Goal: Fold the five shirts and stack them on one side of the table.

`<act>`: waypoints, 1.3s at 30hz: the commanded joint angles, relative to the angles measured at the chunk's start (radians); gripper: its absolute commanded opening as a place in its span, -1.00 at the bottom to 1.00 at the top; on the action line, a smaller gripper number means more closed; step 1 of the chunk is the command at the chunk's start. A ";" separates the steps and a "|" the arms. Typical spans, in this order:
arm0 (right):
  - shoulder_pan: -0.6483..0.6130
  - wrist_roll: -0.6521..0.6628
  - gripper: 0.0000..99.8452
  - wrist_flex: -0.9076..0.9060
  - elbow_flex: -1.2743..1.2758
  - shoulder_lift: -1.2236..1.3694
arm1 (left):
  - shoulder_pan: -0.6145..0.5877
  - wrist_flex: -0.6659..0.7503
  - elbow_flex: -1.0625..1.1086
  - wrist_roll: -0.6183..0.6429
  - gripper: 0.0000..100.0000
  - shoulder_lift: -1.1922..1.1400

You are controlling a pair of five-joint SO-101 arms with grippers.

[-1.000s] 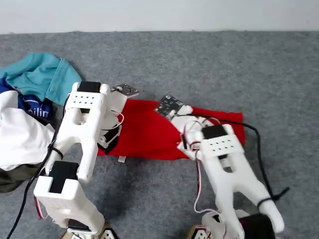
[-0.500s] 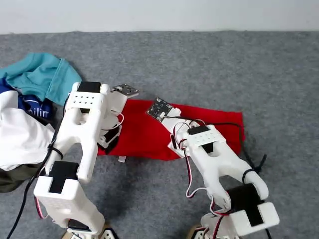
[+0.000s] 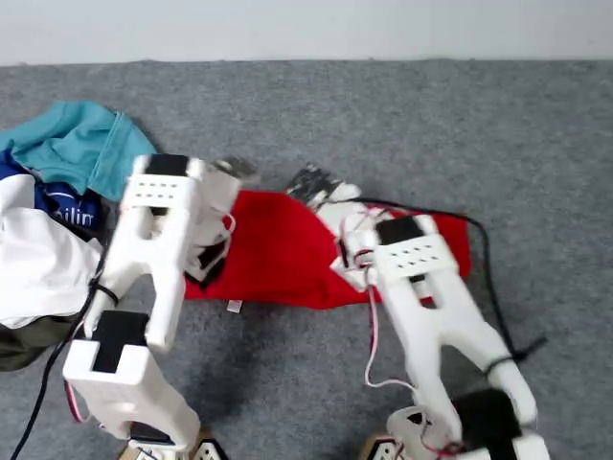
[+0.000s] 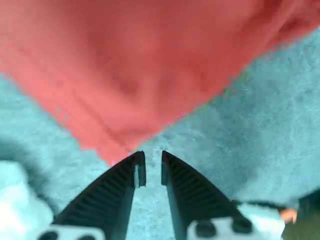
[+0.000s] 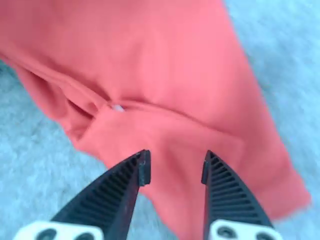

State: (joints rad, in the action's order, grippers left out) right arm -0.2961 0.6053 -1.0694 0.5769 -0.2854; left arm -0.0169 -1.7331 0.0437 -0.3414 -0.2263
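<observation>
Shirts, high view: five counted. One red shirt (image 3: 278,257) lies spread flat mid-bench. The other four are heaped at the left edge of the bench (image 3: 402,125):
- teal shirt (image 3: 81,144) at the far end of the heap
- blue shirt (image 3: 65,209) next to it
- white shirt (image 3: 38,264) on top, nearer
- dark shirt (image 3: 21,347) poking out under the white one

The heap sits just beside the red shirt's left end and I can't see them touching.

Arms: two. Left arm (image 3: 153,249) covers the red shirt's left end. Right arm (image 3: 421,287) covers its right-centre. A black cable (image 3: 488,273) off the right arm crosses the shirt's right end. A small white tag (image 3: 234,307) sticks out at the shirt's near hem. White wall (image 3: 306,29) runs along the far side.

Left wrist view: left jaws parted by a narrow slit only, with nothing between them and grey bench (image 4: 260,125) showing through the gap. The tips sit right at a corner of the red shirt (image 4: 150,65), not on the cloth.

Right wrist view: right jaws partly open and holding nothing, over the red shirt (image 5: 165,65). Cloth fills the gap between the tips. A fold line runs across ahead of the jaws with a white tag (image 5: 117,107) on it. Bench (image 5: 35,150) shows past the hem.
</observation>
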 commanded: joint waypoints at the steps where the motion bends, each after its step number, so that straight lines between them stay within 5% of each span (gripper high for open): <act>1: 0.076 -0.011 -0.63 -0.127 -0.068 -0.114 | -0.081 -0.003 -0.127 0.089 -0.88 0.052; 9: 0.166 -0.011 -0.63 -0.237 -0.078 -0.140 | -0.259 0.054 -0.203 0.341 -0.87 0.002; 16: 0.162 -0.011 -0.63 -0.242 -0.078 -0.147 | -0.219 0.091 -0.231 0.379 -0.50 -0.176; 24: 0.163 -0.011 -0.63 -0.242 -0.077 -0.140 | -0.212 0.094 -0.450 0.385 -0.50 -0.390; 30: 0.168 -0.011 -0.63 -0.240 -0.063 -0.145 | -0.227 0.084 -0.633 0.516 -0.50 -0.609; 36: 0.162 -0.011 -0.63 -0.232 -0.005 -0.148 | -0.193 -0.021 -0.789 0.523 -0.50 -0.812; 39: 0.162 -0.011 -0.63 -0.232 -0.003 -0.150 | -0.180 -0.023 -0.823 0.523 -0.64 -0.829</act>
State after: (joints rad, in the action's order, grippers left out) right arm -0.1412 0.6053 -1.3042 0.5800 -0.3913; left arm -0.2271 -1.7392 -0.7449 0.1649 -1.0088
